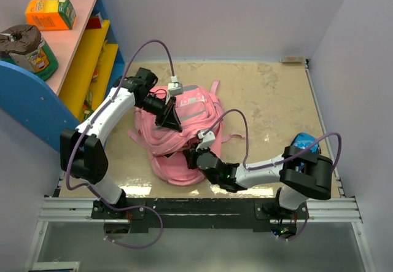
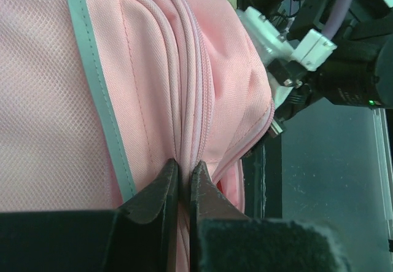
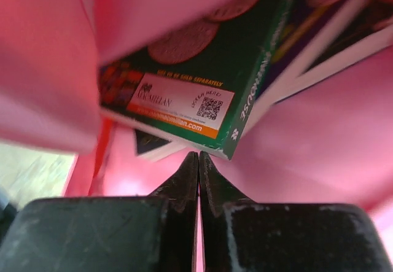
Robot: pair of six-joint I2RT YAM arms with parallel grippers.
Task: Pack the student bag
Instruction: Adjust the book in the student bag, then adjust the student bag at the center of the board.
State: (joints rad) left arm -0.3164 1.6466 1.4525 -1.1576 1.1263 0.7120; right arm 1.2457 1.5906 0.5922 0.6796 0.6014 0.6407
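The pink student bag (image 1: 178,138) lies in the middle of the table. My left gripper (image 1: 168,118) comes at it from the left and is shut on a fold of its zip edge (image 2: 183,138); pink fabric shows between the tips of the left gripper (image 2: 183,169). My right gripper (image 1: 193,156) reaches into the bag's opening from the near side. In the right wrist view the right gripper (image 3: 198,156) is shut with nothing between its fingers, inside the pink lining (image 3: 344,143). Just beyond its tips lies a green book (image 3: 202,69) with another book (image 3: 344,20) behind it.
A blue pouch (image 1: 305,142) sits at the table's right edge behind the right arm's elbow. A blue and yellow shelf (image 1: 73,69) stands at the left, carrying an orange box (image 1: 50,13) and a round tin (image 1: 27,50). Walls close the table at the back and right.
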